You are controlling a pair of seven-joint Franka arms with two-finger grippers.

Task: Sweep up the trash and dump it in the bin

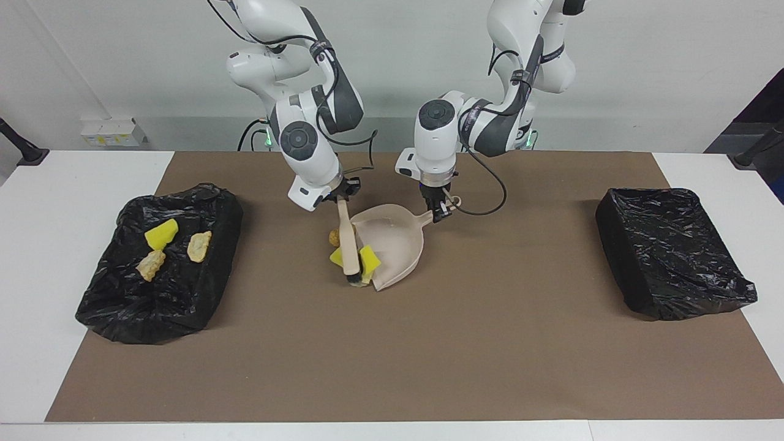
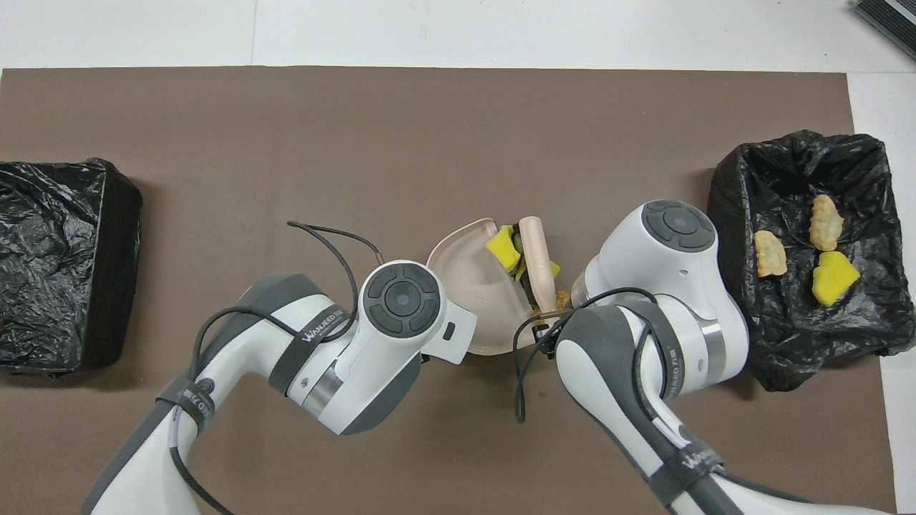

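My right gripper [image 1: 340, 197] is shut on the beige handle of the brush [image 1: 350, 245], whose dark bristles rest on the mat at the dustpan's mouth. My left gripper [image 1: 438, 211] is shut on the handle of the beige dustpan [image 1: 395, 242], which lies on the mat. Two yellow sponge pieces [image 1: 370, 260] [image 1: 336, 257] and a brown lump [image 1: 334, 236] of trash lie by the brush at the dustpan's lip. Three more scraps, one yellow [image 1: 161, 234] and two beige [image 1: 199, 246], lie in the black-lined bin [image 1: 122, 306] at the right arm's end. The overhead view shows the dustpan [image 2: 476, 286], brush [image 2: 538, 261] and a sponge [image 2: 503, 247]; both grippers are hidden there.
A second black-lined bin [image 1: 670, 251] stands at the left arm's end of the table with nothing showing in it. A brown mat [image 1: 429, 355] covers the table's middle. Both arms hang over the mat's part nearest the robots.
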